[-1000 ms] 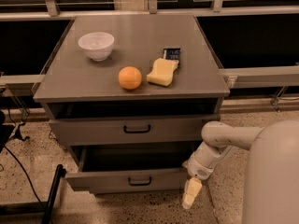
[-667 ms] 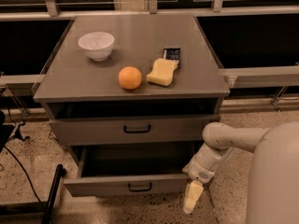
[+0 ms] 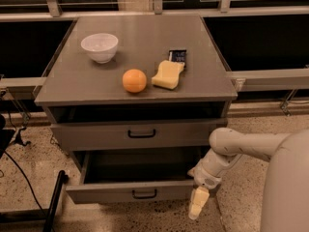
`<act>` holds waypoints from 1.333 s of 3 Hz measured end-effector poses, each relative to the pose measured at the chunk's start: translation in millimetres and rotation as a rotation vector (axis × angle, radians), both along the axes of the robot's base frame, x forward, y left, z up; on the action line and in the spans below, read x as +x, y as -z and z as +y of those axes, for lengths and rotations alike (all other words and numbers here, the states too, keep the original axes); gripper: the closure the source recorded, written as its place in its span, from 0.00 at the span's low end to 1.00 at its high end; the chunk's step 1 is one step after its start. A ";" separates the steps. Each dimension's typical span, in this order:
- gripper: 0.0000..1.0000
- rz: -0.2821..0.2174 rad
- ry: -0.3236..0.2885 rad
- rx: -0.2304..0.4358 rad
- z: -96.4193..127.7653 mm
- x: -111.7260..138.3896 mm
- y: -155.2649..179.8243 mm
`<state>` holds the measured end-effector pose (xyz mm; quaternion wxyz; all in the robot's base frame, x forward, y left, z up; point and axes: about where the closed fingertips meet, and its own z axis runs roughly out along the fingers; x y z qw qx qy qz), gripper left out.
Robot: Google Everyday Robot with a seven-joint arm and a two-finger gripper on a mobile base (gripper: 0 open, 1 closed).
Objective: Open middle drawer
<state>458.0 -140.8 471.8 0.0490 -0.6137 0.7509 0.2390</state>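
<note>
The middle drawer [image 3: 111, 191] is a grey flat front with a small black bar handle [image 3: 145, 194]. It stands pulled out well beyond the cabinet, and its dark inside [image 3: 140, 166] shows. My gripper [image 3: 198, 205] points down at the right end of this drawer front, close to its corner. My pale arm [image 3: 231, 151] reaches in from the right. Whether the gripper touches the front I cannot tell.
Another grey drawer front [image 3: 140, 134] with a black handle sits above, with a dark gap under the cabinet top [image 3: 140, 88]. On top are a white bowl [image 3: 100, 47], an orange [image 3: 134, 80], a yellow sponge [image 3: 168, 75] and a dark packet [image 3: 177, 57]. A black pole [image 3: 54, 202] leans at lower left.
The middle drawer has slid further out towards the camera. My gripper has hardly moved.
</note>
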 end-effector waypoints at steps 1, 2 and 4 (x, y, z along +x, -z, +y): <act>0.00 -0.155 0.002 -0.023 -2.6 13.0 -7.9; 0.00 -0.266 0.012 -0.024 -6.8 27.3 -13.2; 0.40 -0.282 0.018 -0.025 -6.8 30.9 -13.1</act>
